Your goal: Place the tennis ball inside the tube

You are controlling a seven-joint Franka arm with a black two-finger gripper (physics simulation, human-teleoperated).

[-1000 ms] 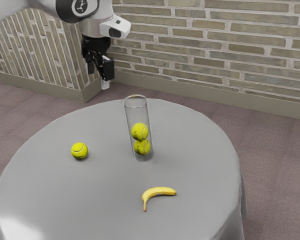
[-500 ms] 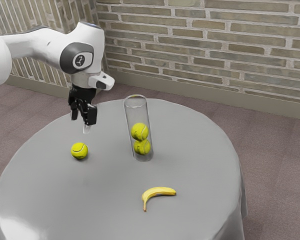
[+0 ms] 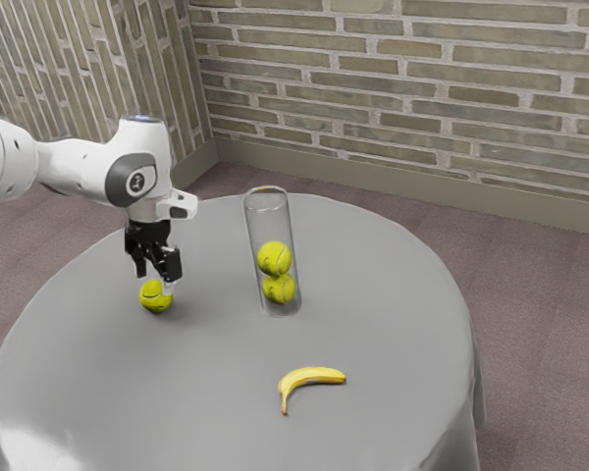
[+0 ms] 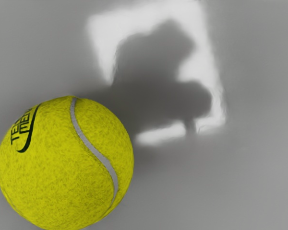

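Tennis ball (image 3: 154, 298) on the smooth grey table (image 3: 216, 392), right below the black gripper (image 3: 155, 281), whose jaws stand well parted with nothing gripped between them. From where I'm standing, the exterior view gives me the clear, upright cylinder of the tube (image 3: 257, 231) with two stacked balls (image 3: 277, 273) inside and a curved banana (image 3: 312, 375), while the wrist view brings out fuzzy yellow-green felt, black lettering (image 4: 23, 125) and a winding pale seam (image 4: 92, 147).

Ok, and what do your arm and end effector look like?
My arm is white and rounded, with a dark grey patch bearing a pale-rimmed oval badge near its lower end. The end effector is black, with two blocky fingers.
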